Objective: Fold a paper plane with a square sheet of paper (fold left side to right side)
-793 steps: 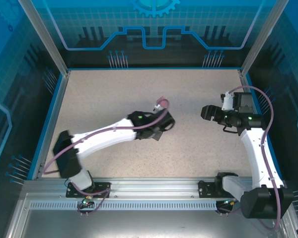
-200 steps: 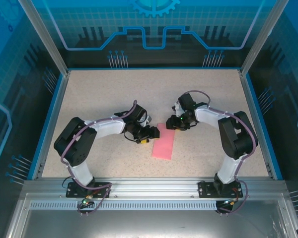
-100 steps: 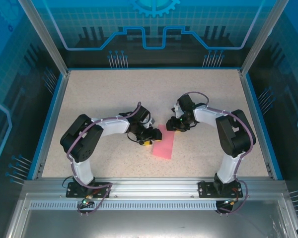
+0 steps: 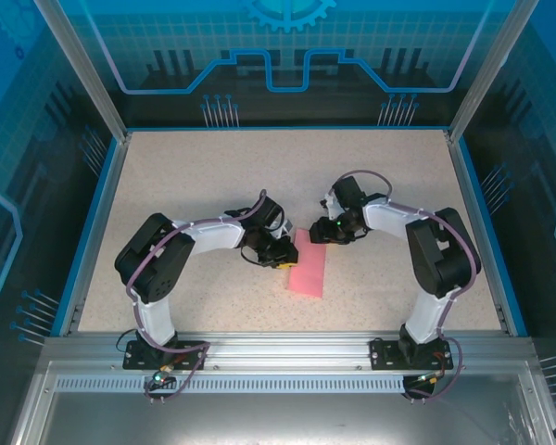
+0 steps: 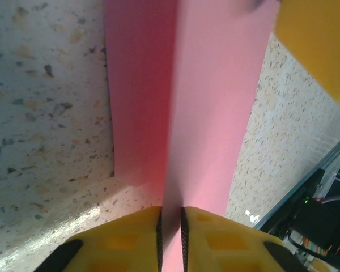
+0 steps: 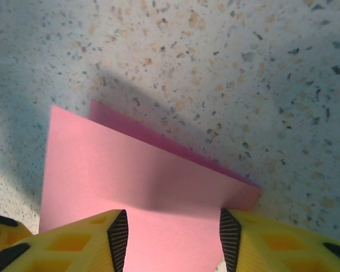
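Left-to-right fold looks done: pink sheet [image 4: 306,262] lies mid-table [image 4: 185,185] as a narrow doubled strip, with a sliver of lower layer showing at its far end. Left claw [image 4: 281,261] is pinched on the sheet's left edge. Right claw [image 4: 317,236] has jaws apart, straddling the sheet's far end. A second ago the left claw was wide apart at that edge. Next, I'd guess: firm up the crease without dragging the sheet

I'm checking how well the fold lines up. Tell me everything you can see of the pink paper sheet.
The pink sheet is thin, matte salmon paper, folded into a narrow two-layer strip lying on the speckled table. Its layers sit slightly offset, a darker sliver showing. The left gripper pinches its left edge; the right gripper, fingers open, straddles its far end.
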Available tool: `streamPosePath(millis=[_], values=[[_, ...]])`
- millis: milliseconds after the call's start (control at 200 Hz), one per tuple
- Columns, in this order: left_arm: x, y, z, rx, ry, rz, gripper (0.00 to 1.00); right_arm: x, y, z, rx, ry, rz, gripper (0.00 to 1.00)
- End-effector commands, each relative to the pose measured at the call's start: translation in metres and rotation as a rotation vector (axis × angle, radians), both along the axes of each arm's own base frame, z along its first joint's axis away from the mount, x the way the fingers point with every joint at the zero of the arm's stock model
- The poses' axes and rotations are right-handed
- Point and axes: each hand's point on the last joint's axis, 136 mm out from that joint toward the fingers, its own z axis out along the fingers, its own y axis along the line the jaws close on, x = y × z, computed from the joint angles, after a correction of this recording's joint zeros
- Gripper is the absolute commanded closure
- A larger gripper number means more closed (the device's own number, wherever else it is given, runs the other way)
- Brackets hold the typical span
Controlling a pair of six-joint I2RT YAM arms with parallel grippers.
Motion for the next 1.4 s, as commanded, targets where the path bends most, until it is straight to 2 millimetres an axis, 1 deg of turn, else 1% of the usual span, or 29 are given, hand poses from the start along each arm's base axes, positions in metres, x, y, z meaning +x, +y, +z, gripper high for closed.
streamPosePath(millis=[0, 40, 85, 160, 165, 185, 285, 310, 370, 460, 520, 560, 635, 695, 830, 950, 1025, 1105, 1145, 1275, 1355, 1395], values=[[-0.006, -0.004, 0.004, -0.006, 0.016, -0.018, 0.89, 0.0, 0.002, 0.028, 0.014, -0.124, 0.033, 0.46], [-0.007, -0.003, 0.004, -0.006, 0.019, -0.014, 0.9, -0.002, 0.0, 0.035, 0.01, -0.162, 0.044, 0.44], [-0.007, -0.004, 0.004, -0.006, 0.022, -0.007, 0.92, -0.009, -0.002, 0.04, 0.004, -0.196, 0.065, 0.43], [-0.007, -0.005, 0.006, -0.01, 0.026, 0.01, 0.95, -0.022, -0.002, 0.056, 0.0, -0.281, 0.115, 0.42], [-0.007, -0.005, 0.006, -0.01, 0.027, 0.012, 0.95, -0.025, -0.003, 0.052, -0.006, -0.274, 0.118, 0.42], [-0.008, -0.006, 0.007, -0.014, 0.026, 0.016, 0.96, -0.033, -0.003, 0.053, -0.01, -0.287, 0.135, 0.41], [-0.007, -0.007, 0.007, -0.027, 0.038, 0.055, 0.98, -0.067, 0.006, 0.059, -0.012, -0.371, 0.231, 0.38], [-0.007, -0.007, 0.007, -0.031, 0.041, 0.062, 0.98, -0.077, 0.009, 0.056, -0.012, -0.381, 0.257, 0.38], [-0.007, -0.008, 0.007, -0.039, 0.047, 0.076, 0.99, -0.099, 0.019, 0.057, -0.003, -0.427, 0.319, 0.36], [-0.007, -0.009, 0.007, -0.048, 0.062, 0.086, 1.0, -0.131, 0.034, 0.048, -0.019, -0.478, 0.417, 0.34], [-0.007, -0.01, 0.008, -0.051, 0.066, 0.087, 1.0, -0.147, 0.041, 0.042, -0.057, -0.513, 0.487, 0.32], [-0.007, -0.01, 0.008, -0.054, 0.066, 0.087, 1.0, -0.155, 0.043, 0.037, -0.098, -0.536, 0.525, 0.3], [-0.008, -0.011, 0.009, -0.055, 0.07, 0.087, 1.0, -0.161, 0.047, 0.031, -0.166, -0.58, 0.572, 0.24], [-0.008, -0.011, 0.009, -0.058, 0.072, 0.084, 1.0, -0.162, 0.051, 0.027, -0.196, -0.597, 0.6, 0.22], [-0.01, -0.01, 0.008, -0.055, 0.079, 0.083, 1.0, -0.156, 0.063, 0.02, -0.267, -0.62, 0.654, 0.21], [-0.011, -0.01, 0.007, -0.055, 0.083, 0.083, 1.0, -0.15, 0.077, 0.017, -0.285, -0.634, 0.689, 0.22], [-0.011, -0.01, 0.007, -0.057, 0.083, 0.082, 1.0, -0.146, 0.082, 0.017, -0.292, -0.648, 0.696, 0.27], [-0.012, -0.009, 0.007, -0.055, 0.085, 0.081, 1.0, -0.144, 0.085, 0.016, -0.292, -0.65, 0.707, 0.36], [-0.012, -0.009, 0.007, -0.053, 0.086, 0.079, 1.0, -0.144, 0.086, 0.016, -0.29, -0.645, 0.715, 0.42], [-0.012, -0.008, 0.006, -0.047, 0.085, 0.075, 1.0, -0.147, 0.081, 0.013, -0.287, -0.618, 0.717, 0.69], [-0.012, -0.008, 0.006, -0.039, 0.083, 0.069, 1.0, -0.147, 0.079, 0.016, -0.268, -0.607, 0.706, 0.81], [-0.012, -0.008, 0.006, -0.036, 0.082, 0.065, 1.0, -0.147, 0.077, 0.018, -0.249, -0.598, 0.698, 0.9]])
